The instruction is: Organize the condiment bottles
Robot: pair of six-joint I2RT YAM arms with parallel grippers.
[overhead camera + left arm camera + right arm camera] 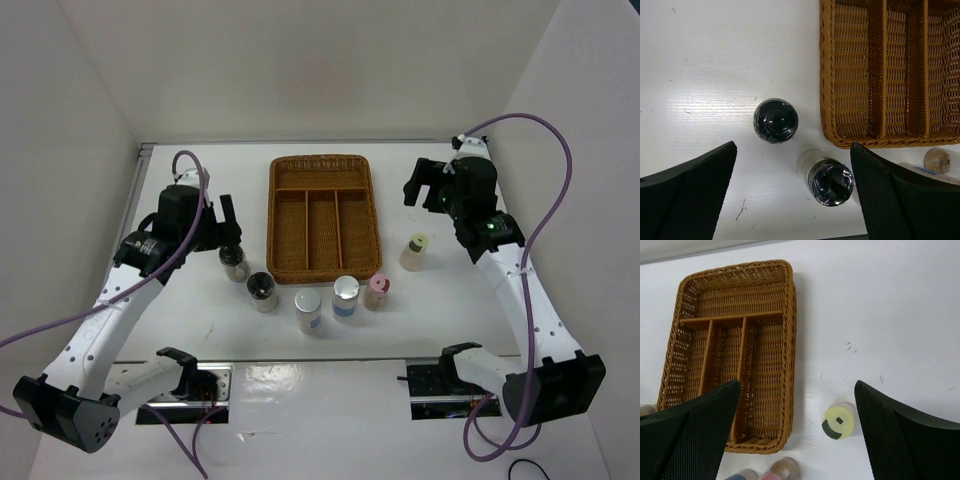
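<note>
Wicker tray [272, 215] mid-worktop [450, 320]; condiment bottles [308, 310] stand outside it, by its near end. L pincer [794, 150] over black-lidded jars [776, 120], R pincer [796, 382] near yellow-green-lidded jar [837, 422]; I see both released.

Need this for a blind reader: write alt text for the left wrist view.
Seen from above, a black-lidded jar and a second black-lidded jar stand on a white table between the open left tool's black fingers. A wicker divided tray sits at upper right.
</note>
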